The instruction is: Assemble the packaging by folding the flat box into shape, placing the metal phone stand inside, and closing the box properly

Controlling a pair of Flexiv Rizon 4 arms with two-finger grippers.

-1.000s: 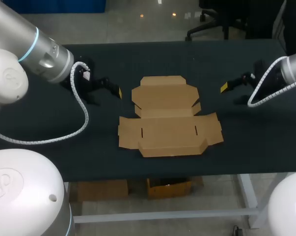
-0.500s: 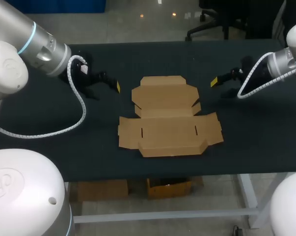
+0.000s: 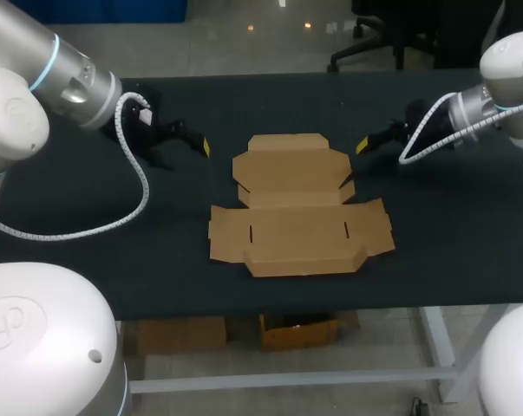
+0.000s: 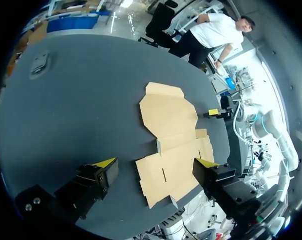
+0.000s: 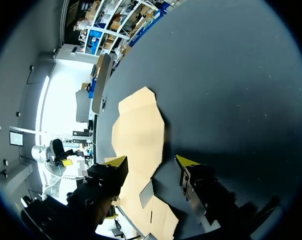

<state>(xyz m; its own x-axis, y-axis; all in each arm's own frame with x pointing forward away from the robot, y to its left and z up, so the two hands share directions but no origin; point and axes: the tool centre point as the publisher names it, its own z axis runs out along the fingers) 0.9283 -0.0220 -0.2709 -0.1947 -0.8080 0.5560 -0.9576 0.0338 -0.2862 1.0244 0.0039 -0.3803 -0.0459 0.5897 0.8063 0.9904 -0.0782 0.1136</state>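
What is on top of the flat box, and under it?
Nothing lies on the flat box; its brown face is bare. It lies flat on the table, covering whatever is beneath.

I counted one flat cardboard box and one small grey object on the single dark surface. Two arms were there, each with one pincer, left pincer and right pincer, four yellow tips altogether.

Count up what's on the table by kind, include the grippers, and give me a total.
flat cardboard box: 1
grey metal piece, likely the phone stand: 1
grippers: 2, the left gripper and the right gripper, the left open, the right closing
Total: 4
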